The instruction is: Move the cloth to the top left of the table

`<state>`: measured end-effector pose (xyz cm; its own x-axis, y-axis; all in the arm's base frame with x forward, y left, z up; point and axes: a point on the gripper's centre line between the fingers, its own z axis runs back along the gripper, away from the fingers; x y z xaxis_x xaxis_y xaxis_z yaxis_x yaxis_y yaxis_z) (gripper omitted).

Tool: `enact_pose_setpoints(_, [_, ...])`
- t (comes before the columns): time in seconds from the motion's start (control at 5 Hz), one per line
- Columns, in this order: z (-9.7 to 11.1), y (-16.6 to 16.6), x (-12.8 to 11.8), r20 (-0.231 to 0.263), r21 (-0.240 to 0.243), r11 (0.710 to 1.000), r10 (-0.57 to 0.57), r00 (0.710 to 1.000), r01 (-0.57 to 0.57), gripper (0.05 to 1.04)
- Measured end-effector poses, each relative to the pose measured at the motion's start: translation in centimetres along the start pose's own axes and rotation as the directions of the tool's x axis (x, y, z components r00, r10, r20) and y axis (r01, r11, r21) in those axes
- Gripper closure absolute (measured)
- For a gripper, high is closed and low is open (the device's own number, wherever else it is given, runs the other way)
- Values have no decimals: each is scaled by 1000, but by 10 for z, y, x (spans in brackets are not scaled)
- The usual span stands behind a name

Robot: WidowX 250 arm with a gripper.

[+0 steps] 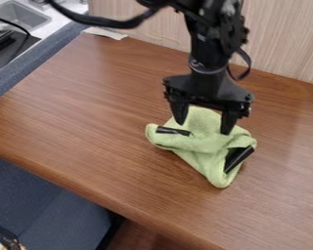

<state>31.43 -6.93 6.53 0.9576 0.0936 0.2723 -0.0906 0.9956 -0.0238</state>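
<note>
- Beyond the counter's upper left, a metal sink [20, 17] shows a smooth, boxy basin.
- At the counter's lower left there is blue-grey padding [48, 205], soft and fabric-like.
- The counter [87, 107] itself is brown, wood-grained and faintly glossy, its front edge rounded; its far left corner looks like the goal.
- On the counter, right of its middle, lies the cloth [201, 141], pale green and fuzzy, bunched into a rough wedge with a rolled fold on its left and a blunt point towards the front.
- Two black strips, one at the cloth's left [173, 131] and one at its right [238, 158], look flat and stiff; I can't tell what they are.
- Over the same part of the counter hangs the black, angular hand [203, 128], fingers wide apart, their tips over the cloth; whether they touch it I can't tell.
- The step seems to be the grasp: sink a little, pinch a thick fold, lift, then carry it towards the counter's far left.
</note>
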Motion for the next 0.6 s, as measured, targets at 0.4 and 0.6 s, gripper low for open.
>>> enact_pose_setpoints(0.4, [-39,-6,-5,-94,-29,999,-33,995,31,83])
enact_pose_setpoints(0.6, [-48,0,-7,-100,-12,1000,-25,995,24,83])
